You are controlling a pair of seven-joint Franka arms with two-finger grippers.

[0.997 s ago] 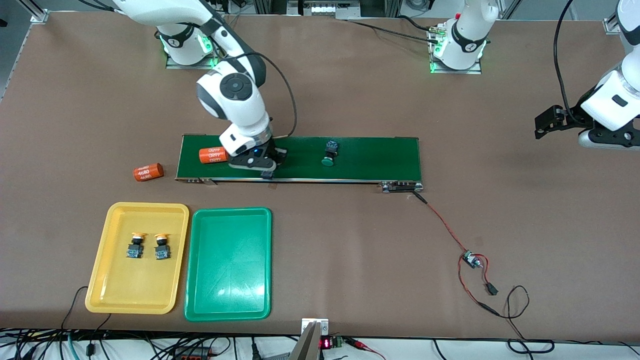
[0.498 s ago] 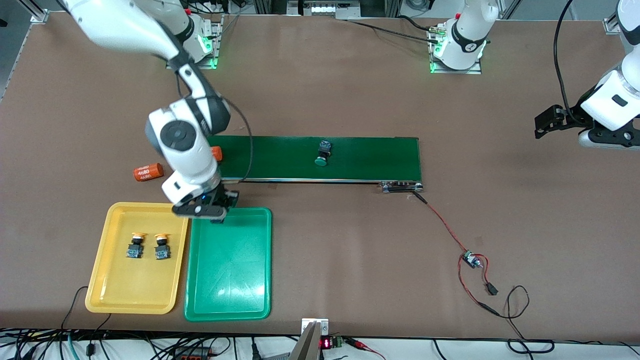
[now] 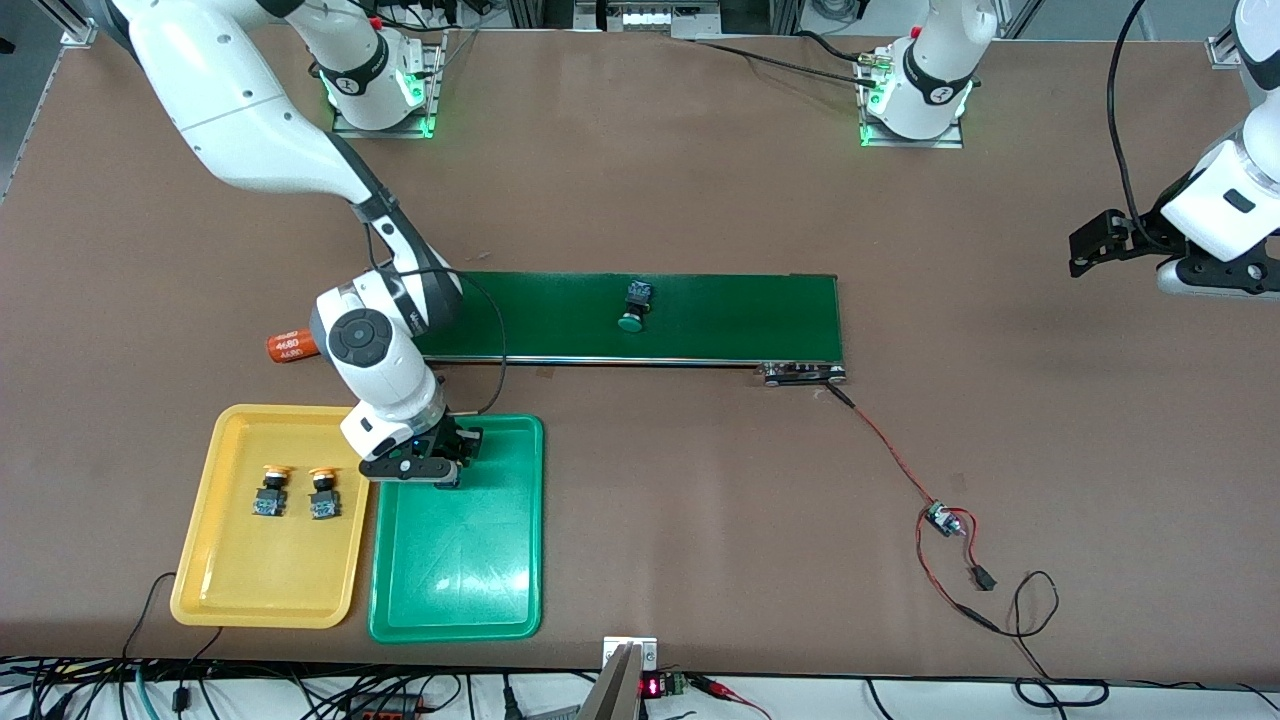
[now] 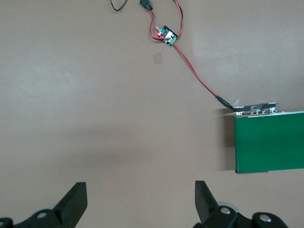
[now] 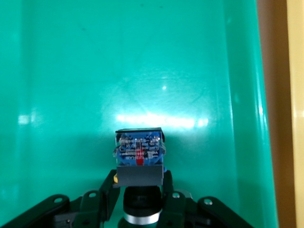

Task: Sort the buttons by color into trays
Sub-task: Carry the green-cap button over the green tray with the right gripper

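My right gripper (image 3: 440, 468) is shut on a button with a black-and-blue body (image 5: 139, 159) and holds it low over the green tray (image 3: 460, 580), at the tray's end nearest the conveyor. Its cap points into the gripper and looks dark green. The tray fills the right wrist view (image 5: 95, 71). A second green-capped button (image 3: 634, 306) lies on the conveyor belt (image 3: 740, 315). Two yellow-orange buttons (image 3: 270, 492) (image 3: 323, 492) sit side by side in the yellow tray (image 3: 240, 590). My left gripper (image 3: 1085, 250) waits open and empty over bare table past the left arm's end of the belt.
An orange numbered cylinder (image 3: 288, 346) lies on the table beside the belt's end toward the right arm. A small circuit board (image 3: 940, 518) with red and black wires lies nearer the front camera than the belt; it also shows in the left wrist view (image 4: 167, 34).
My right gripper has carried the button off the belt to over the green tray and come lower. The button on the belt has moved toward the right arm's end.
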